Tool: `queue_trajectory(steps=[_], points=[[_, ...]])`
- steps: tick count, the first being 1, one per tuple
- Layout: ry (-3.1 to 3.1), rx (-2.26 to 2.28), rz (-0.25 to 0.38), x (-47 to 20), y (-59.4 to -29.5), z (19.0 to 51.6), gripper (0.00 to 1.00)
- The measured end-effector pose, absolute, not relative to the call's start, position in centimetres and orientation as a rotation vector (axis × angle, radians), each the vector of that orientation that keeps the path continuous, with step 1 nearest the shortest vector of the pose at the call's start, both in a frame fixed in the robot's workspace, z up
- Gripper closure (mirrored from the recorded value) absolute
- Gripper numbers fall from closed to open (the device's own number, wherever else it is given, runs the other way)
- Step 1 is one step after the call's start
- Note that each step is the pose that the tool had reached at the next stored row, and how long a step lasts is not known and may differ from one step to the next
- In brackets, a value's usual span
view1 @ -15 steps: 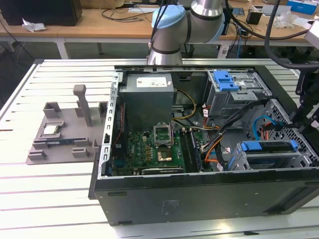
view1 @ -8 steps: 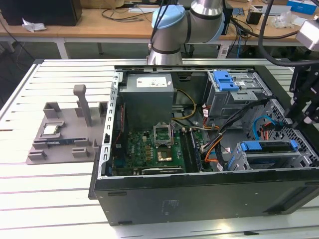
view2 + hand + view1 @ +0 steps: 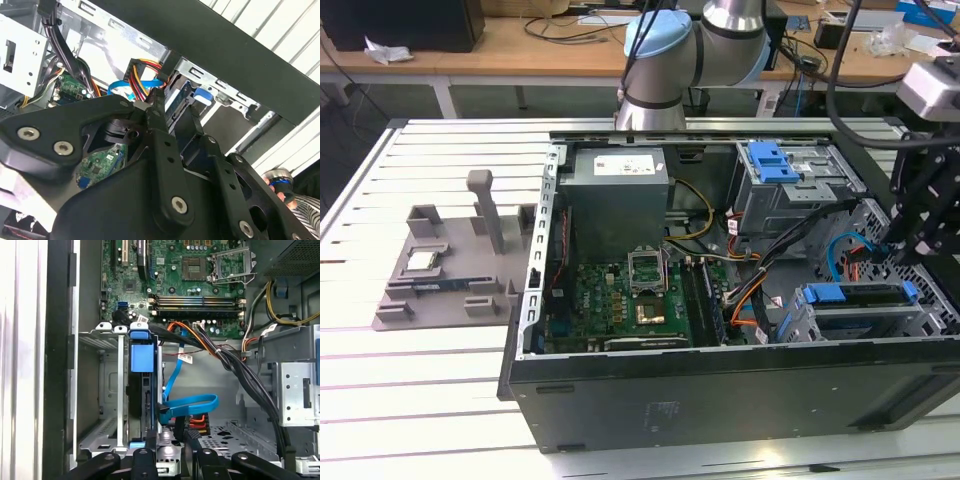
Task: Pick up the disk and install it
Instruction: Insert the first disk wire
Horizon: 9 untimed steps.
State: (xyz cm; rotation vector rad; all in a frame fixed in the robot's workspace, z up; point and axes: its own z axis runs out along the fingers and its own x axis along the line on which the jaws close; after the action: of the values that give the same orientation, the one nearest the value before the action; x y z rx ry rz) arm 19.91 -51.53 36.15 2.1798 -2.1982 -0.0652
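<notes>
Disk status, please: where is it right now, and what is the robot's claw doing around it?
Gripper at the drive cage, fingers either side of the disk. Disk upright in cage slot, blue rails showing. Blue cable loops close beside it.

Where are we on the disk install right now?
Pickup looks done: the disk with its blue rails stands in the drive cage inside the case. In hand: the gripper is at the disk's near end. Left: whether it is fully seated cannot be told.
</notes>
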Motion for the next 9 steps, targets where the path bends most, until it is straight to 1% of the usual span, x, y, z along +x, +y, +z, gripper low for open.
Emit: queue_trajectory(steps=[9], points=[[-2.198,2.18,-0.065,19.9,-51.0,34.9,0.64]])
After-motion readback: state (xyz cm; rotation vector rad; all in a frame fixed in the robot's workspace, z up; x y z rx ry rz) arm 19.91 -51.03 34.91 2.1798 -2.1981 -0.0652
